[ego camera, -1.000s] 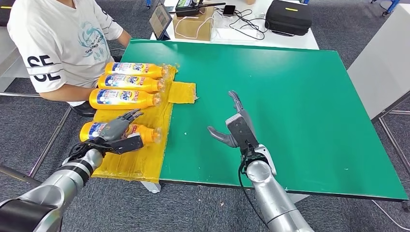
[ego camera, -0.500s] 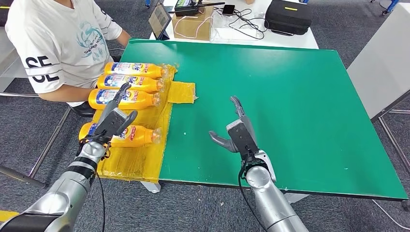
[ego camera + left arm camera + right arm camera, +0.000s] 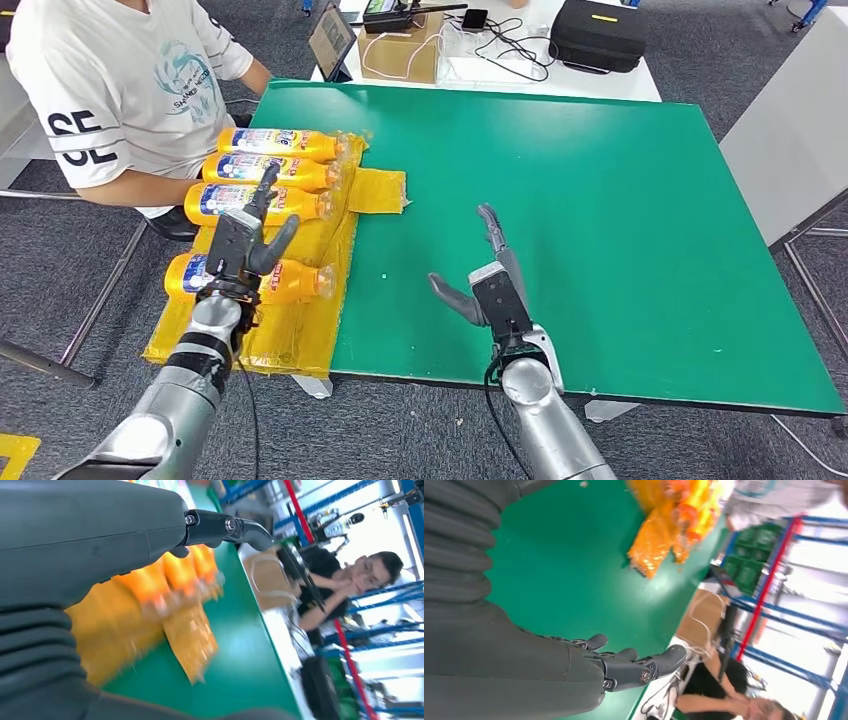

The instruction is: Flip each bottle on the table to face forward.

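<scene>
Left hand hovers released, fingers spread, above the nearest of 4 bottles lying on yellow wrap at the desk edge; a sloppy grasp could roll it off. Right hand hovers released.

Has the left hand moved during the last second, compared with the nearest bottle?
Yes. The left hand lay low across the nearest bottle before; it has risen and swung away from the robot, its fingers now pointing toward the next bottle.
</scene>
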`<state>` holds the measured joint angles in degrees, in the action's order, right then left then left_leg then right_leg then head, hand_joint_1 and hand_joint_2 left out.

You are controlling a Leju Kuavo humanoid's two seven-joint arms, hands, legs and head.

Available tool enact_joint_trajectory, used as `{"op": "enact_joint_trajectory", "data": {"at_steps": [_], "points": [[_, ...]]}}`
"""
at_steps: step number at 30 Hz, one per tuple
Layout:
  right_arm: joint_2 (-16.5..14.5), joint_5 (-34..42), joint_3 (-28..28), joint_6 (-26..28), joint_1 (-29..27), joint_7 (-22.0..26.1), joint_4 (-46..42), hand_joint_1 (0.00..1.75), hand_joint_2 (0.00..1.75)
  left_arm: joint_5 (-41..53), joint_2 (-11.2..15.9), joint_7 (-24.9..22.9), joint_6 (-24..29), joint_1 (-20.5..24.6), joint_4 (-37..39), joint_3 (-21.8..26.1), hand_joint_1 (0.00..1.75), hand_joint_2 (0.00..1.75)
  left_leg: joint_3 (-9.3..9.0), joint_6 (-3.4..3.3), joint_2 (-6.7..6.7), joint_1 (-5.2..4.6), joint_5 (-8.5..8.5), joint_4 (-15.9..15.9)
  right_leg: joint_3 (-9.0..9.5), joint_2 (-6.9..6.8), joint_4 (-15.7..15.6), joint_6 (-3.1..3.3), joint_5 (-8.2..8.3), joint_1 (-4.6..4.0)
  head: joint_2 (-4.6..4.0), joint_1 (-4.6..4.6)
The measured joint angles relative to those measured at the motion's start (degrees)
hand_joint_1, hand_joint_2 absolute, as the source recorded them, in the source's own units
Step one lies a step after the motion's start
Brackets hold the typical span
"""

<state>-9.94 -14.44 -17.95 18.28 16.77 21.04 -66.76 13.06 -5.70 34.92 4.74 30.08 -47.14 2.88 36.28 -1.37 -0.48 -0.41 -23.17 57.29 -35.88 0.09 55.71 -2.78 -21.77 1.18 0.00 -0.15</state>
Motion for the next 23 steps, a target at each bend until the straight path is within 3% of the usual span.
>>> {"op": "enact_joint_trajectory", "data": {"at_steps": [4,8,14,23], "points": [[-1.92,1.53,0.0,1.81,-1.92,1.48,-1.5,0.0,1.75,0.2,-4.84,0.55,7.19,-2.95,-3.81,-3.73,0.0,1.75,0.02,-0.03,0.01,-0.02,-0.03,0.0,-0.01,0.0,-0.02,0.0,0.0,0.0,0.01,0.0],[-3.03,2.36,-0.04,2.57,-3.58,1.87,-2.49,0.0,1.75,0.08,-7.35,0.6,12.72,-5.72,-7.33,-8.24,0.0,1.75,0.03,-0.03,0.01,0.0,-0.04,-0.01,-0.02,0.0,-0.03,-0.01,-0.02,-0.01,0.0,-0.01],[-3.39,2.53,-0.04,2.59,-4.6,1.97,-3.32,0.0,1.75,-0.89,-8.11,0.5,13.28,-7.05,-9.62,-11.35,0.0,1.75,0.02,-0.01,0.04,0.02,-0.02,-0.02,-0.03,0.01,-0.02,-0.01,-0.01,-0.03,0.0,-0.01],[-3.46,2.53,-0.04,2.59,-4.79,1.98,-3.58,0.0,1.75,-1.06,-8.16,0.47,13.43,-7.28,-10.59,-12.34,0.0,1.75,0.03,-0.02,0.02,0.01,-0.02,-0.01,-0.03,0.01,-0.02,-0.01,-0.01,-0.02,0.0,-0.01]]}}
